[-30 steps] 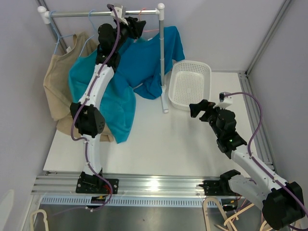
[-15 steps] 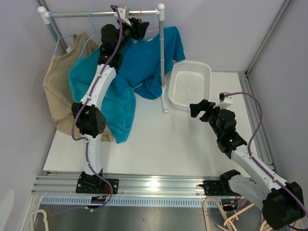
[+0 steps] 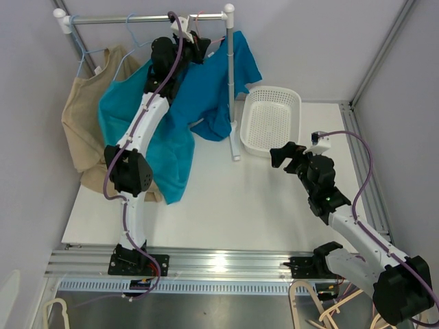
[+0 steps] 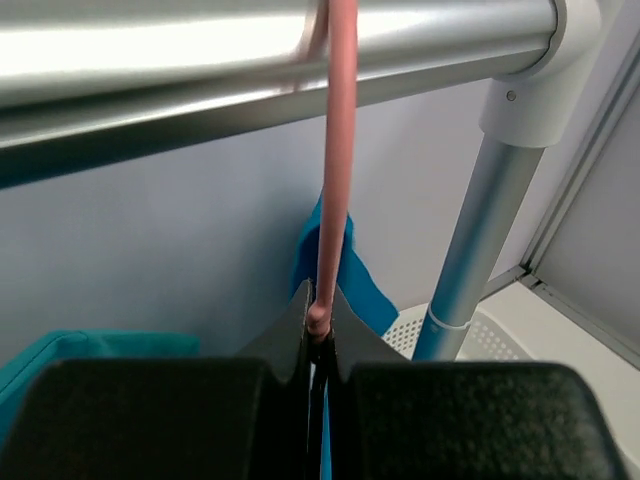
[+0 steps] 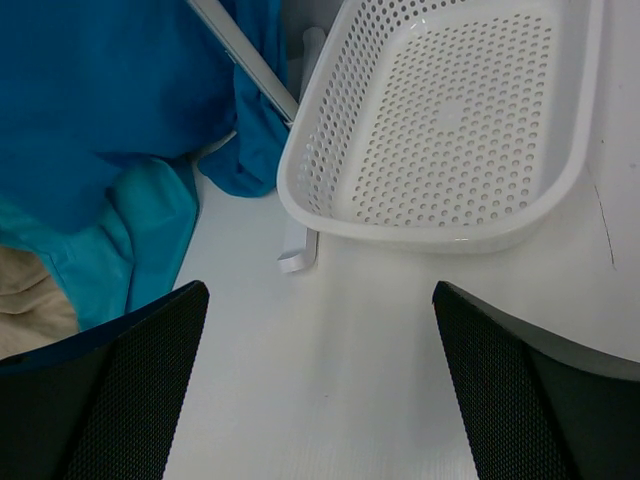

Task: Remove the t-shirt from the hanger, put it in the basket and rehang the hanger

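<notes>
A dark blue t-shirt (image 3: pixel 206 86) hangs on a pink hanger (image 4: pixel 335 150) whose hook is over the metal rail (image 3: pixel 130 19), close to the right post (image 3: pixel 230 75). My left gripper (image 3: pixel 199 46) is raised up at the rail, and in the left wrist view it (image 4: pixel 320 325) is shut on the pink hanger's neck just below the hook. The shirt also shows in the right wrist view (image 5: pixel 110 90). My right gripper (image 3: pixel 280 156) is open and empty, well above the table beside the basket; its fingers (image 5: pixel 110 370) show in the right wrist view.
A teal shirt (image 3: pixel 147 133) and a beige garment (image 3: pixel 81 120) hang on blue hangers further left on the rail. A white perforated basket (image 3: pixel 271 120) sits right of the rack post and also shows in the right wrist view (image 5: pixel 450 120). The rack's foot (image 3: pixel 235 147) rests on the table.
My left gripper has moved down a little and closed on the pink hanger, and the blue t-shirt has barely moved. The right arm has barely moved.
</notes>
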Tool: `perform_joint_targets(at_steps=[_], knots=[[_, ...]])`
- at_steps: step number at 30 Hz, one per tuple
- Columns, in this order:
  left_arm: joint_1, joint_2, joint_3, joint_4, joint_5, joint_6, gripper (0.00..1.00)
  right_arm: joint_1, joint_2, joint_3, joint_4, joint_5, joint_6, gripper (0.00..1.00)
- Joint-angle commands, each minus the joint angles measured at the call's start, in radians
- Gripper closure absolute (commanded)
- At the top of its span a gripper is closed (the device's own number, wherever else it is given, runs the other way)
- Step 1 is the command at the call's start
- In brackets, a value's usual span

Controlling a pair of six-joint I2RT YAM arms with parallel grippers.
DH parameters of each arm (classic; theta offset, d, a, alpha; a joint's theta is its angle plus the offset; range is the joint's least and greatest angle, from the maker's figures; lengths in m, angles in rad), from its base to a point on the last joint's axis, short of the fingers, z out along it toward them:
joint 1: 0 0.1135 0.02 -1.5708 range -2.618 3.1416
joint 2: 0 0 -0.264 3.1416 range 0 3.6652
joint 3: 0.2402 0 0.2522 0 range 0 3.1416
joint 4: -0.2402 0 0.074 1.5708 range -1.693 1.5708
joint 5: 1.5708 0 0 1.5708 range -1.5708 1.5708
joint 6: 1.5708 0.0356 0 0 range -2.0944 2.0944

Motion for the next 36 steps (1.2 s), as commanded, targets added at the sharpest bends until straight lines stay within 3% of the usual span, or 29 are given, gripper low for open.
perform_joint_targets(at_steps=[1, 8, 12, 16, 20, 23, 27, 30, 36], knots=[[-0.004, -0.060, 0.002, -0.020, -0.048, 0.008, 0.99, -0.004, 0.002, 0.031, -0.005, 0.002, 0.001, 0.01], [-0.004, -0.086, 0.106, -0.044, -0.115, -0.079, 0.99, -0.007, 0.005, 0.029, -0.007, 0.002, -0.001, 0.01], [-0.022, -0.140, 0.100, -0.004, -0.202, -0.070, 0.99, -0.008, 0.012, 0.031, -0.005, -0.002, -0.001, 0.00], [-0.029, -0.192, 0.087, 0.002, -0.203, -0.065, 0.99, -0.008, 0.029, 0.037, 0.000, -0.028, -0.004, 0.01], [-0.029, -0.301, -0.121, 0.086, -0.218, -0.104, 0.99, -0.008, 0.034, 0.038, 0.001, -0.033, -0.004, 0.01], [-0.030, -0.364, -0.180, 0.080, -0.282, -0.131, 0.99, -0.008, 0.035, 0.037, 0.003, -0.031, -0.002, 0.01], [-0.056, -0.398, -0.188, -0.059, -0.498, -0.139, 0.99, -0.010, 0.042, 0.038, 0.015, -0.062, -0.001, 0.01], [-0.093, -0.427, -0.208, -0.128, -0.606, -0.066, 0.99, -0.002, 0.049, 0.041, 0.044, -0.157, -0.007, 0.01], [-0.163, -0.554, -0.318, -0.280, -0.900, -0.061, 0.99, 0.129, 0.112, 0.093, 0.099, -0.352, -0.091, 0.01]])
